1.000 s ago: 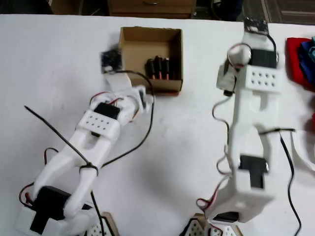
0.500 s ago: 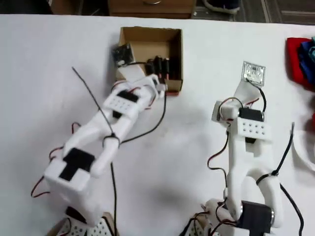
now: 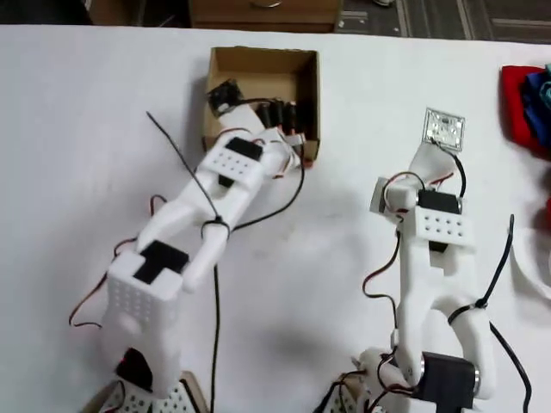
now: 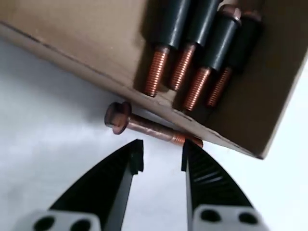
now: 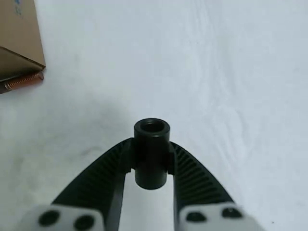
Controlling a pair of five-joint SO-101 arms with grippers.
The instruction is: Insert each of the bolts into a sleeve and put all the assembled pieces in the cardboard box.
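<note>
Four assembled pieces (image 4: 202,43): they lie side by side inside the cardboard box (image 4: 86,43). Each one is a copper bolt in a black tube, with the threaded end sticking out toward the box wall.
Loose bolt (image 4: 144,126): it lies on the white table (image 3: 344,224), just outside the box and along this same wall. Its head points away from the box corner and its threaded end is near the corner.
Left gripper (image 4: 161,147): the claw is open at a medium width. The two fingertips stand just beside the loose bolt, close to its shaft but not touching it, and nothing is between them.
Right gripper (image 5: 151,161): the claw is closed on the single sleeve (image 5: 152,139), which has its open end turned toward the wrist camera. I cannot tell if the sleeve touches the table. It is well apart from the box.
Left arm, high view: it stretches across the table to the near corner of the box.
Red cloth (image 3: 525,95): it is at the far right edge of the table.
</note>
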